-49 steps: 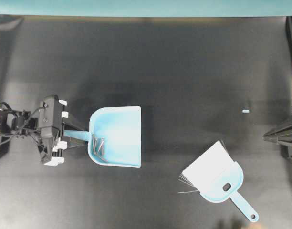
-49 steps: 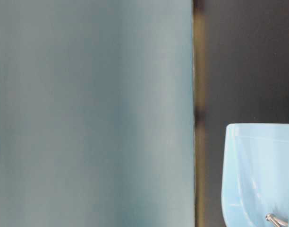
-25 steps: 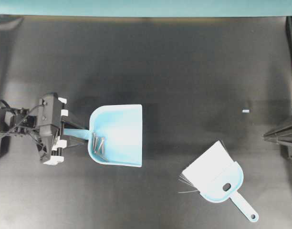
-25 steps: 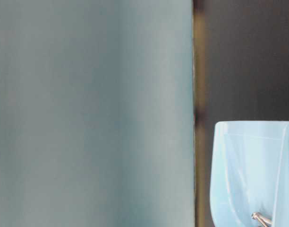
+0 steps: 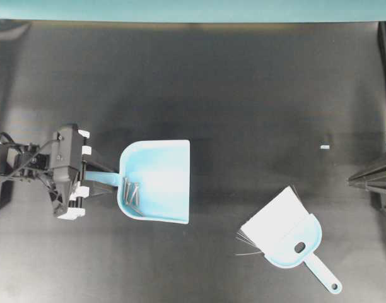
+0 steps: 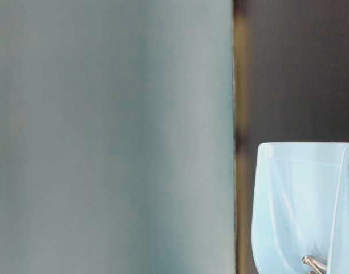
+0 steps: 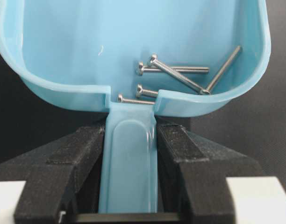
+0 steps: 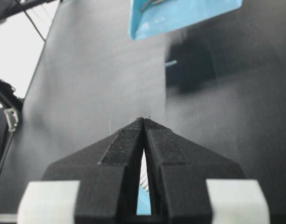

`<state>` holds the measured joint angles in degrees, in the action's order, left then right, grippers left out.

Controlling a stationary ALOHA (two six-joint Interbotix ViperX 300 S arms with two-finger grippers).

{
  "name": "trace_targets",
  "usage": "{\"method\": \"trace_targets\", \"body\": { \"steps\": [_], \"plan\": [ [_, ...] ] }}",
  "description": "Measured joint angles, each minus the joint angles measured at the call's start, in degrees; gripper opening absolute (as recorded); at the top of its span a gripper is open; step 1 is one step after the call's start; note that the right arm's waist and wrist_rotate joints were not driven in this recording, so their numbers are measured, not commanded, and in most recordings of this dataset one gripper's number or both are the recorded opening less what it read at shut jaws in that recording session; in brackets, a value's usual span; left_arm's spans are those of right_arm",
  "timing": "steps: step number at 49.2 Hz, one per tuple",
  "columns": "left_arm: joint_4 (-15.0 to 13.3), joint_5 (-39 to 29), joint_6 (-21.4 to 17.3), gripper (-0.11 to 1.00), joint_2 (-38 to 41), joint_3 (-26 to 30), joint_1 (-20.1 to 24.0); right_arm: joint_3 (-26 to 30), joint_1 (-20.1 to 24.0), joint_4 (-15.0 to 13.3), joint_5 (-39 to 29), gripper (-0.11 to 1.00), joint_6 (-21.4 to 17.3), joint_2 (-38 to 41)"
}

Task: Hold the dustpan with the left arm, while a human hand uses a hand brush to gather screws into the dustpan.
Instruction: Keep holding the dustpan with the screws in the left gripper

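Black matte tabletop (image 5: 243, 82); teal wall (image 5: 193, 9) along far edge.

At the left edge of the overhead view, the left arm (image 5: 23, 165) is matte black with thin black cables looping along it. Its tool (image 5: 86, 177) has chunky, rough-textured black fingers and small white blocks. At the right edge, the right tool (image 8: 144, 122) looks the same: black wedges, white blocks.

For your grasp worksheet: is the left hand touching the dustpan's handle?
Touching. The left wrist view shows both fingers of the left hand pressed against the sides of the dustpan handle.
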<state>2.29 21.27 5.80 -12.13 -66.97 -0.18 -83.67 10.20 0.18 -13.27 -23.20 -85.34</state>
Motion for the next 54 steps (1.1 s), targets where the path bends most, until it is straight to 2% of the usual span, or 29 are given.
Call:
{"method": "trace_targets", "body": {
  "steps": [54],
  "plan": [
    [0.09, -1.49, -0.09, 0.29, 0.09, 0.44, -1.23, 0.00, 0.00, 0.00, 0.00, 0.00, 0.09, 0.00]
  ]
}}
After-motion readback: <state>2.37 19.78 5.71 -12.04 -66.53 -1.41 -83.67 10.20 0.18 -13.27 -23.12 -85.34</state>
